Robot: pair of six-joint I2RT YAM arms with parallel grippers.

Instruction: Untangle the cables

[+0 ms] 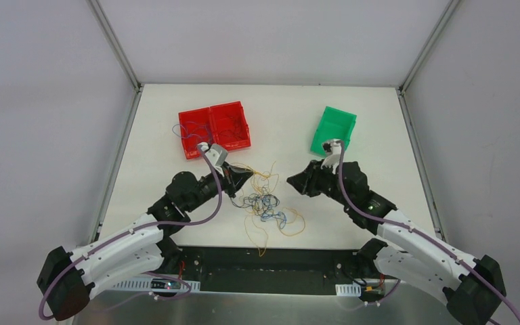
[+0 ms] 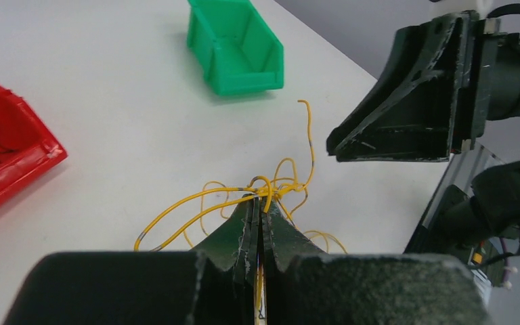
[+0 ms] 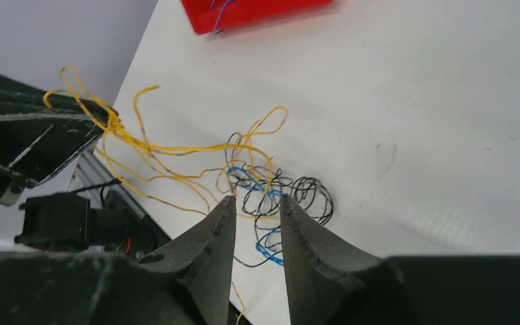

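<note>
The cables [image 1: 269,205] lie as a tangle of hair-thin yellow, blue and black wires in the middle of the table near its front edge. My left gripper [image 1: 249,177] hangs above the tangle's left side, shut on a bundle of yellow cables [image 2: 271,191] that loop away from its tips. My right gripper [image 1: 291,181] hangs to the right, open, with nothing between its fingers. Through the gap of the right gripper [image 3: 257,201] the black and blue cables [image 3: 281,196] show on the table below. Yellow cables [image 3: 156,152] stretch from that tangle up to the left gripper's tips [image 3: 101,128].
Two red bins [image 1: 214,128] stand side by side at the back left with a few thin wires inside. A green bin [image 1: 334,128] stands at the back right, also seen as the green bin [image 2: 237,44]. The table's front edge [image 1: 271,248] runs just below the tangle.
</note>
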